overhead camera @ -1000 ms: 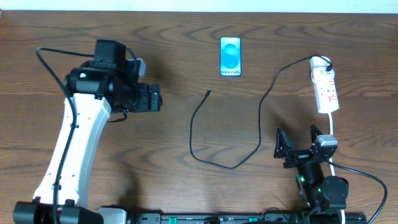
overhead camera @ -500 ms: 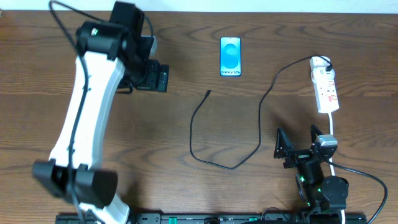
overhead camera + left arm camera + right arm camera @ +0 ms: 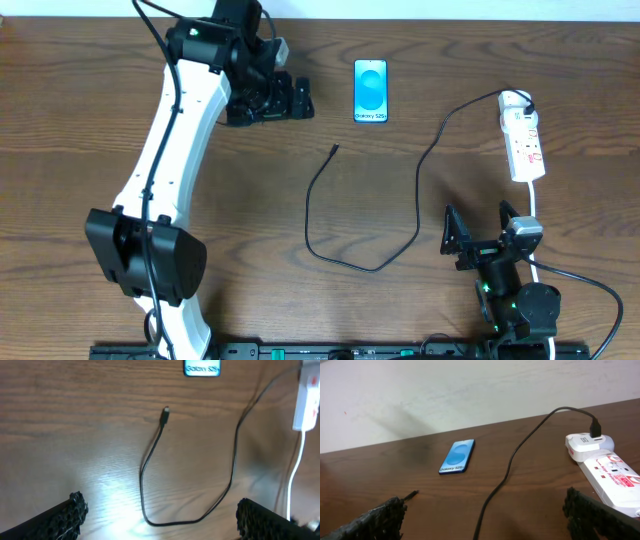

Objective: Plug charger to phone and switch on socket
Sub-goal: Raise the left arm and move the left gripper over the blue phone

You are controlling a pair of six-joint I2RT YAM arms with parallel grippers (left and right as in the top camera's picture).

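The surface (image 3: 60, 180) is a dark wood-grain top that carries all task items in its right half, within reach of both arms.

The left arm (image 3: 165, 150) stretches from the near edge to the far side. Its left end effector (image 3: 298, 100) has the jaws spread wide and holds nothing. It sits just left of the phone and points toward it, apart from every item. This pose probably serves as an approach toward the cable end or the phone.

The right arm (image 3: 510, 290) is folded at the near right edge. The right end effector (image 3: 480, 228) is likewise fully spread and empty, facing the far side with the socket ahead of it on the right (a convenient station for the switch step).

The charger (image 3: 310, 215) lies slack in a long loop from mid-surface to an adapter (image 3: 515, 100) seated in the far end of the socket, so the mains end is already plugged in.

The socket (image 3: 524, 140) lies lengthwise at the right, and its white cord (image 3: 533, 215) runs toward the near edge. The switch position cannot be read at this resolution.

The phone (image 3: 370, 91) lies flat, screen up and lit, at far centre.

The connector tip (image 3: 334, 150) rests free on the surface, near the phone's lower edge but not touching it, so insertion is not yet done.
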